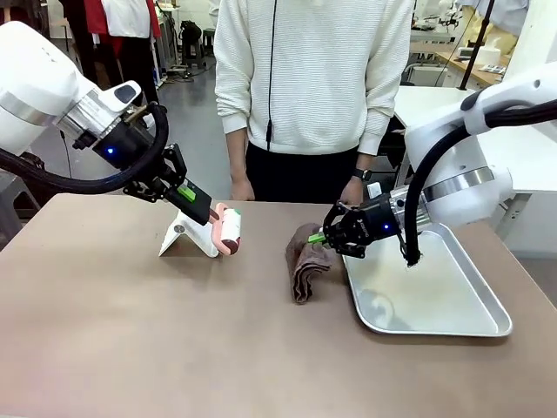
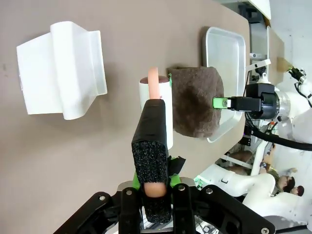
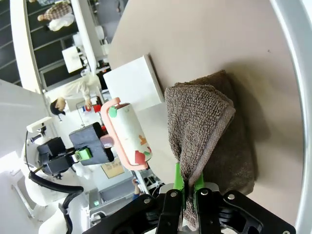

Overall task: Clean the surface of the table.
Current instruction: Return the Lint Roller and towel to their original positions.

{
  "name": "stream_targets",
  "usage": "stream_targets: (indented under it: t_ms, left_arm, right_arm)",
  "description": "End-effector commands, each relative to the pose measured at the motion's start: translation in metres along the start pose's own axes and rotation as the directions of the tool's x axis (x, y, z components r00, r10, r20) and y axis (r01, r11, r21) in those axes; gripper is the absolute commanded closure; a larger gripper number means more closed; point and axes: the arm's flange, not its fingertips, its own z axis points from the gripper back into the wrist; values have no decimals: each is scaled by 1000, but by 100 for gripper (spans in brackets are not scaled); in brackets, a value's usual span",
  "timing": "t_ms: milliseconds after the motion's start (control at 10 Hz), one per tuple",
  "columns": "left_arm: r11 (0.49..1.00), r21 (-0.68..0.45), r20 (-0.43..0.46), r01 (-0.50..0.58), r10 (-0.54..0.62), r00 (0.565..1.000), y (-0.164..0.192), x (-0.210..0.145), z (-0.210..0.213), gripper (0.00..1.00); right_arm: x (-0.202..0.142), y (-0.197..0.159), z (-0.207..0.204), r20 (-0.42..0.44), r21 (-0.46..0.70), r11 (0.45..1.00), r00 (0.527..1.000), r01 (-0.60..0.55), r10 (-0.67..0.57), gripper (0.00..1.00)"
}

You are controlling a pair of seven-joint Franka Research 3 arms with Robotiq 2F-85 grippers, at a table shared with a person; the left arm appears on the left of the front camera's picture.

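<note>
The taupe-brown table (image 1: pixel 130 340) carries a folded brown towel (image 1: pixel 304 261) beside a metal tray. My right gripper (image 1: pixel 324 237) is shut on the towel's upper edge, lifting that edge while the lower end rests on the table. In the right wrist view the towel (image 3: pixel 209 126) hangs from the gripper (image 3: pixel 189 186). My left gripper (image 1: pixel 209 214) is shut on the pink handle of a white lint roller (image 1: pixel 231 228), well above the table. The left wrist view shows the lint roller (image 2: pixel 156 95) ahead of the black fingers (image 2: pixel 152 141), next to the towel (image 2: pixel 195 100).
A white plastic stand (image 1: pixel 185 240) sits just left of the roller. The metal tray (image 1: pixel 470 324) lies at the right under my right arm. A person stands at the far edge with hands (image 1: pixel 242 188) hanging near the table.
</note>
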Motion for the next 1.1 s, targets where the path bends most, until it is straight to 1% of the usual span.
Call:
stream_targets:
  t_ms: [0, 200, 300, 400, 600, 700, 800, 1000]
  left_arm:
    - [1000, -16, 18, -9, 9, 1000, 1, -6, -3, 78]
    - [1000, 0, 1, 1, -1, 1000, 0, 0, 0, 78]
    - [999, 49, 83, 24, -28, 996, 3, 8, 14, 78]
    - [993, 116, 109, 29, -41, 993, 4, 18, 19, 78]
    - [985, 172, 135, 29, -53, 989, 2, 29, 11, 78]
    - [983, 178, 131, 40, -64, 989, 0, 35, 5, 78]
    - [980, 196, 109, 29, -52, 993, 1, 41, -2, 78]
    - [983, 184, 94, -15, -2, 996, 6, 50, -10, 78]
  right_arm:
    - [-2, 0, -1, -2, -4, 1000, 1000, -5, 5, 92]
    - [-2, 0, -1, -2, -4, 1000, 1000, -5, 5, 92]
    - [0, 0, 0, 0, 0, 1000, 1000, 0, 0, 92]
    - [-2, 1, -9, 5, -39, 999, 1000, -12, 12, 92]
    - [1, -5, -14, 32, -24, 1000, 999, -12, 13, 92]
    - [3, -11, -17, 50, -24, 1000, 999, 4, -3, 92]
    - [4, -14, -21, 45, -32, 999, 999, 18, -17, 92]
    - [8, -15, -23, 48, -36, 999, 998, 38, -36, 92]
